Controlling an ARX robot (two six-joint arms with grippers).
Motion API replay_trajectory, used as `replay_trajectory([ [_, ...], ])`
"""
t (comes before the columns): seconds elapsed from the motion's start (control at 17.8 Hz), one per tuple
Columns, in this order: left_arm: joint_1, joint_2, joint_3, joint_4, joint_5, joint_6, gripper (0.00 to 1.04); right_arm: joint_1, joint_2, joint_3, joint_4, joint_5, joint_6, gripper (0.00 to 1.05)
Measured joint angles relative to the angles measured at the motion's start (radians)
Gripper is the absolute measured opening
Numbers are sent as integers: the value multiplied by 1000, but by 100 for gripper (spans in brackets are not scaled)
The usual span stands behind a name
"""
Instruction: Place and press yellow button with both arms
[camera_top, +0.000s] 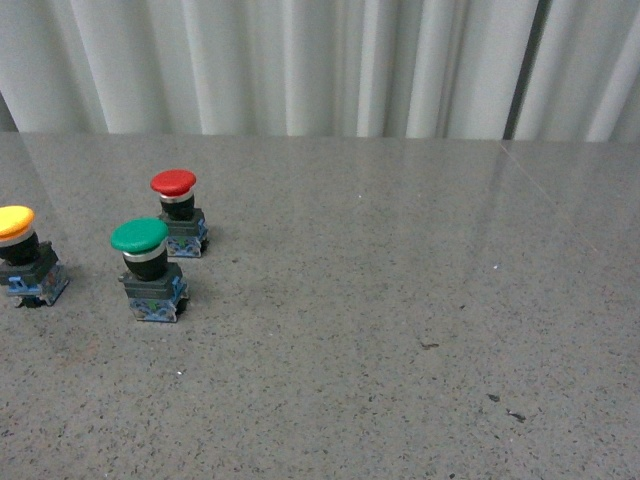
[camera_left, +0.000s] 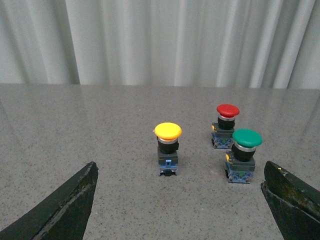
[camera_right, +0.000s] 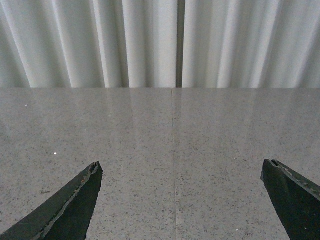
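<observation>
Progress: none that we can judge. We find the yellow button (camera_left: 167, 145) upright on the grey table (camera_left: 75, 130), near the green button (camera_left: 246, 150) but apart from it; the red button (camera_left: 227, 120) stands just behind the green button. The left gripper (camera_left: 181, 165) and right gripper (camera_right: 180, 164) both gape wide, holding nothing. Grasping, placing and pressing all remain.

- The green button (camera_top: 148, 268) stands on the left part of the desk (camera_top: 400, 330). The red button (camera_top: 178, 212) is just behind it, with only a narrow gap between them.
- The yellow button (camera_top: 25, 262) stands apart to the green button's left, with a bare strip of desk between.
- Right of the green button the desk lies open, marked only by small dark specks (camera_top: 505, 407).
- Far behind the green button, a curtain (camera_top: 300, 60) closes off the desk's back edge.
</observation>
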Motion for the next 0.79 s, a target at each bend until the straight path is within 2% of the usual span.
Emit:
replay_trajectory([
  [0.17,0,0,0,0,0,0,98,0,0,0,0,0,0,98],
  [0.22,-39,34,34,-117,-108,-38,98,0,0,0,0,0,0,98],
  [0.28,-80,165,84,-157,-246,-91,98,0,0,0,0,2,0,98],
  [0.34,-40,271,121,-85,-298,-108,98,0,0,0,2,-1,0,98],
  [0.39,0,330,146,-19,-303,-108,98,0,0,0,0,1,0,98],
  [0.56,126,656,294,277,-129,-92,98,0,0,0,0,0,0,98],
  [0.62,153,789,363,329,-71,-80,98,0,0,0,0,0,0,98],
  [0.67,151,923,438,375,-60,-68,98,0,0,0,-1,0,0,98],
  [0.79,133,1139,592,302,-3,-74,98,0,0,0,0,0,0,98],
])
